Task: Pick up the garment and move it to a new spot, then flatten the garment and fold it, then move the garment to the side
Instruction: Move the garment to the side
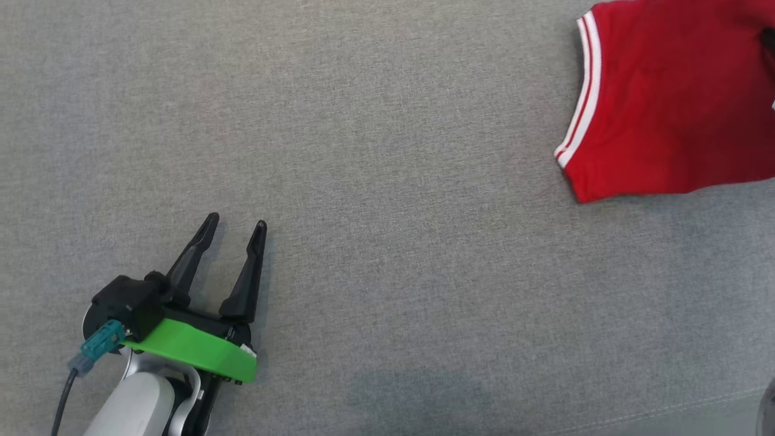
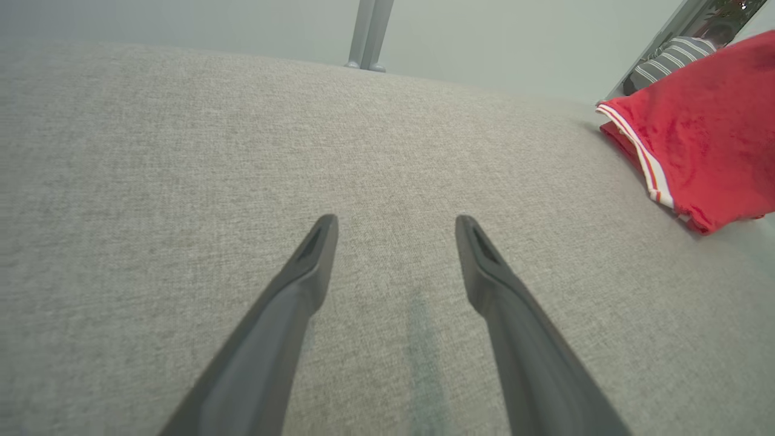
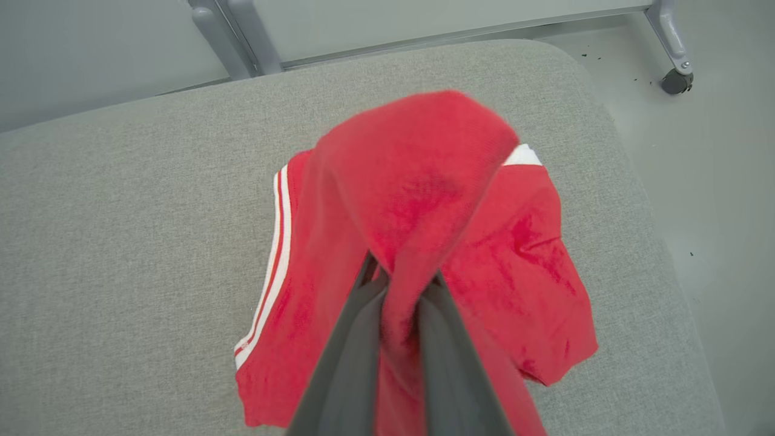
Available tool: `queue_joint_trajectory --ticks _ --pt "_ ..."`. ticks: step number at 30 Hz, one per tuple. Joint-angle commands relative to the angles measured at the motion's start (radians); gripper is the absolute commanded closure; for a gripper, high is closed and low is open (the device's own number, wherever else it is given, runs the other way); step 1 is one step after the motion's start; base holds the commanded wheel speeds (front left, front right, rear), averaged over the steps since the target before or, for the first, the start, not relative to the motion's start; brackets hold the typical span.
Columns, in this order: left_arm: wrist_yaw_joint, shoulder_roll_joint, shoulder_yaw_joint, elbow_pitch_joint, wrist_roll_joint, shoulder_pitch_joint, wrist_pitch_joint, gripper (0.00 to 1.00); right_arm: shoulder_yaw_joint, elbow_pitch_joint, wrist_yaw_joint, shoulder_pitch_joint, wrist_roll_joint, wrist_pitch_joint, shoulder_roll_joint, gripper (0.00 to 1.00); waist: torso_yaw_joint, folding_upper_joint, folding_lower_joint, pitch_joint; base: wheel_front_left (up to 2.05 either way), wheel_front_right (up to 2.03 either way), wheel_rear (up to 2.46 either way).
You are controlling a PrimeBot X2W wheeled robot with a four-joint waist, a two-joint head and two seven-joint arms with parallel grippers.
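The garment [image 1: 666, 103] is red with white stripes along one edge, lying at the upper right of the grey cushion in the head view and at the right edge of the left wrist view [image 2: 714, 139]. In the right wrist view my right gripper [image 3: 399, 284] is shut on a pinched fold of the garment [image 3: 418, 188], which drapes over the fingertips while the remaining cloth sits on the cushion below. My left gripper [image 1: 236, 224] stands open at the lower left over bare cushion, far from the garment, with nothing between its fingers [image 2: 315, 254].
The grey fabric cushion [image 1: 387, 181] covers the whole work area; its rounded right edge [image 3: 654, 200] drops to the floor. Metal frame legs [image 3: 242, 30] and a caster wheel [image 3: 675, 79] stand beyond it. A striped sleeve [image 2: 672, 57] shows at the far top right.
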Motion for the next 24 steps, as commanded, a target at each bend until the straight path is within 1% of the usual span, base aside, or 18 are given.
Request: queue_joint_trajectory --ticks 1,3,6,10,13,15,16,17,18,19,20,21,24 --pt "0.003 0.010 0.003 -0.002 0.009 -0.015 -0.001 0.00 -0.007 0.003 0.000 -0.026 -0.008 0.008 -0.012 1.00 0.023 0.0086 -0.0001 0.013 0.00 0.00 0.00" --pt "0.004 0.012 0.002 -0.004 0.012 -0.020 -0.001 0.00 -0.032 0.017 0.000 -0.056 -0.025 0.029 -0.032 1.00 0.043 0.0086 -0.0001 0.020 0.00 0.00 0.00" --pt "0.002 0.013 0.000 -0.003 0.010 -0.023 0.000 0.00 -0.055 0.051 0.000 -0.081 -0.063 0.066 -0.080 1.00 0.075 0.0086 -0.0001 0.027 0.00 0.00 0.00" --pt "-0.003 0.007 -0.010 0.007 0.008 -0.023 0.001 0.00 -0.079 0.105 0.000 -0.072 -0.132 0.078 -0.137 1.00 0.122 0.0086 -0.0001 0.026 0.00 0.00 0.00" --pt "-0.007 0.001 -0.019 0.013 0.008 -0.020 -0.001 0.00 -0.077 0.147 0.000 -0.052 -0.178 0.031 -0.192 1.00 0.153 0.0086 -0.0001 0.026 0.00 0.00 0.00" --pt "-0.010 -0.002 -0.027 0.019 0.008 -0.016 0.000 0.00 -0.083 0.176 0.000 -0.042 -0.198 -0.038 -0.212 0.89 0.172 0.0086 -0.0001 0.024 0.00 0.00 0.00" --pt "-0.010 -0.003 -0.031 0.021 0.008 -0.014 0.000 0.00 -0.087 0.192 0.000 -0.039 -0.206 -0.081 -0.216 0.95 0.180 0.0086 -0.0001 0.023 0.00 0.00 0.00" --pt "-0.010 -0.007 -0.033 0.024 0.006 -0.012 -0.001 0.00 -0.097 0.205 0.000 -0.039 -0.220 -0.136 -0.222 0.90 0.187 0.0086 -0.0001 0.022 0.00 0.00 0.00" --pt "-0.009 -0.010 -0.035 0.026 0.004 -0.012 -0.002 0.00 -0.108 0.217 0.000 -0.036 -0.238 -0.193 -0.229 0.66 0.193 0.0086 -0.0001 0.021 0.00 0.00 0.00" --pt "-0.008 -0.015 -0.037 0.029 0.004 -0.013 -0.004 0.00 -0.123 0.237 0.000 -0.026 -0.258 -0.244 -0.229 0.64 0.200 0.0086 -0.0001 0.019 0.00 0.00 0.00" --pt "-0.006 -0.019 -0.038 0.032 0.002 -0.013 -0.005 0.00 -0.140 0.262 0.000 -0.015 -0.284 -0.282 -0.221 0.37 0.204 0.0086 -0.0001 0.017 0.00 0.00 0.00" --pt "-0.003 -0.023 -0.038 0.035 0.000 -0.011 -0.007 0.00 -0.155 0.289 0.000 -0.004 -0.307 -0.304 -0.210 0.00 0.206 0.0086 -0.0001 0.014 0.00 0.00 0.00" --pt "0.000 -0.029 -0.039 0.040 -0.008 0.001 -0.008 0.00 -0.183 0.341 -0.001 0.013 -0.357 -0.326 -0.201 0.00 0.209 0.0086 -0.0001 0.003 0.00 0.00 0.00"
